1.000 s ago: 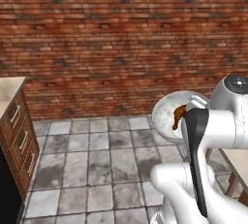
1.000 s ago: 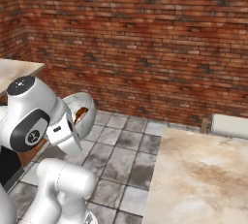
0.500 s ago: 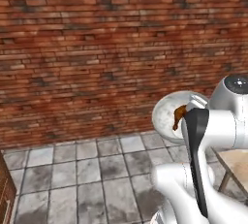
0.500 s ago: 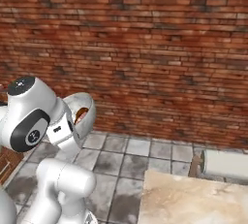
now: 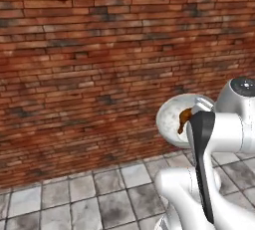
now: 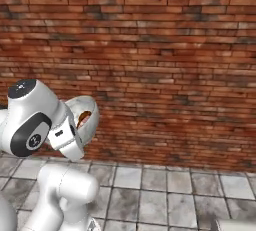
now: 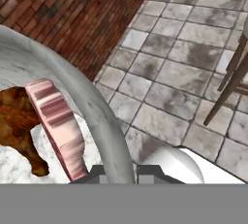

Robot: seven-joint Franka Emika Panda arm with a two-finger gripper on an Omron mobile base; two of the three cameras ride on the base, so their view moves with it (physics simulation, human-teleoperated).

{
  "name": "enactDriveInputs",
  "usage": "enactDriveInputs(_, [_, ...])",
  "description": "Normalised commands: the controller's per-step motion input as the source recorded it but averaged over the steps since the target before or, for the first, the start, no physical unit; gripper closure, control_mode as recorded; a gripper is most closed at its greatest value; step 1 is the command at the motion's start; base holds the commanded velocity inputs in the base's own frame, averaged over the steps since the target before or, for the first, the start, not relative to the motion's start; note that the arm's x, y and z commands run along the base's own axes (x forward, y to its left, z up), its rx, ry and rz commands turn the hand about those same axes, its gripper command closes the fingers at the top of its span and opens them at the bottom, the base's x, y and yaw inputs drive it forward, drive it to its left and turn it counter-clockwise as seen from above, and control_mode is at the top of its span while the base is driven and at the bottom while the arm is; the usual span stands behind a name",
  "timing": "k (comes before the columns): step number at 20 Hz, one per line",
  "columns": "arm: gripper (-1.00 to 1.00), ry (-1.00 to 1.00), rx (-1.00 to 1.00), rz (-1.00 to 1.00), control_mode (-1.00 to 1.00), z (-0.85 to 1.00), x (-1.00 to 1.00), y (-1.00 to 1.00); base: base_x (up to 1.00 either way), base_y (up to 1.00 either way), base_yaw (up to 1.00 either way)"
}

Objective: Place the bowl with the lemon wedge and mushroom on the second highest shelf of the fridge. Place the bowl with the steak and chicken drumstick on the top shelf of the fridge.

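Observation:
A whitish marbled bowl (image 5: pixel 172 117) hangs tilted in the air in front of the brick wall, and my gripper (image 7: pixel 114 172) is shut on its rim. Inside it lie a pink steak (image 7: pixel 58 126) and a brown chicken drumstick (image 7: pixel 14 116). The left base view shows the drumstick (image 5: pixel 185 118) as a brown patch beside my white wrist. From the right base view the bowl (image 6: pixel 86 120) sits just right of my arm's round joint, its opening turned sideways. The fridge and the bowl with the lemon wedge and mushroom are out of view.
A red brick wall (image 5: pixel 99 50) spans the whole background close ahead. Grey stone floor tiles (image 6: pixel 160 200) lie below it. Brown wooden stool legs (image 7: pixel 231 80) stand on the tiles at the right of the hand view.
The whole picture has shifted: the base has moved, and the cabinet at left and the counter at right have slid out of view. The bowl stays held in the same pose.

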Motion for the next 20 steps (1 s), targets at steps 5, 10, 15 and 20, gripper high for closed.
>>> enactDriveInputs(5, [1.0, 0.0, 0.0, 0.0, 1.0, 0.0, 0.0, 0.0, 1.0, 0.0, -0.32])
enactDriveInputs(10, [1.0, 0.0, 0.0, 0.0, 1.0, 0.0, 0.0, 0.0, 0.99, 0.0, -0.57])
enactDriveInputs(15, [1.0, 0.0, 0.0, 0.0, 1.0, 0.0, 0.0, 0.0, 0.88, 0.0, -0.63])
enactDriveInputs(20, [1.0, 0.0, 0.0, 0.0, 1.0, 0.0, 0.0, 0.0, 0.86, 0.0, -0.64])
